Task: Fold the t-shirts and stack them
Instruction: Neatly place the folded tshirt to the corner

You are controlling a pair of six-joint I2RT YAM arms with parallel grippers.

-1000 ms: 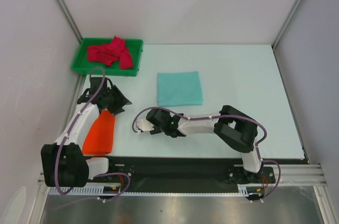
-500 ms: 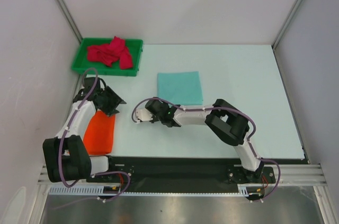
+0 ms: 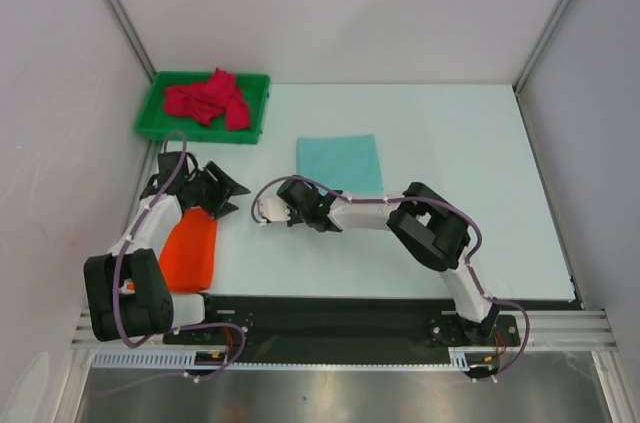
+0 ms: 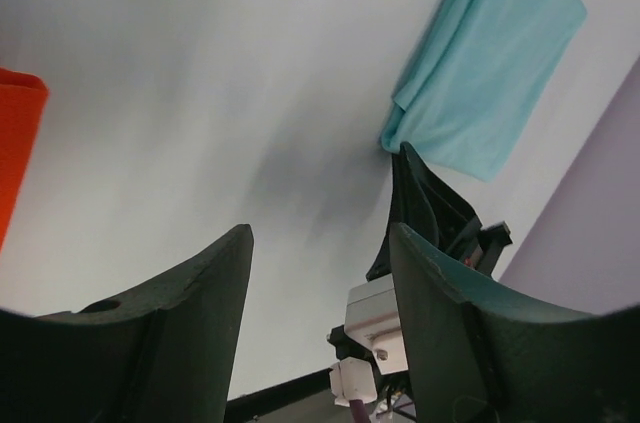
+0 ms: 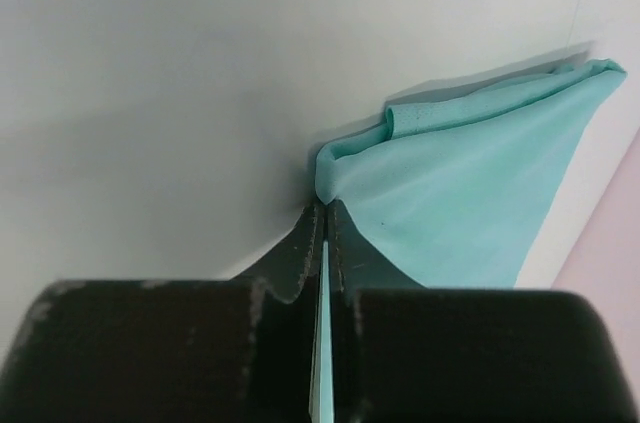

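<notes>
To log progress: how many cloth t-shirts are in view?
3: folded mint green cloth t-shirt, centre; folded bright orange cloth t-shirt, near left; crumpled crimson red cloth t-shirt in the green plastic tray, possibly hiding more.

Bare table (image 3: pixel 470 143) right of mint t-shirt (image 3: pixel 340 165)

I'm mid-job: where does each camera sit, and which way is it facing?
Top external: high behind the robot, looking down on the table; left arm and right arm show.
Left wrist: low, looking across at the mint shirt; open left pincer.
Right wrist: low, at that shirt's corner; shut right pincer.
Shared: all three see the mint shirt.
</notes>
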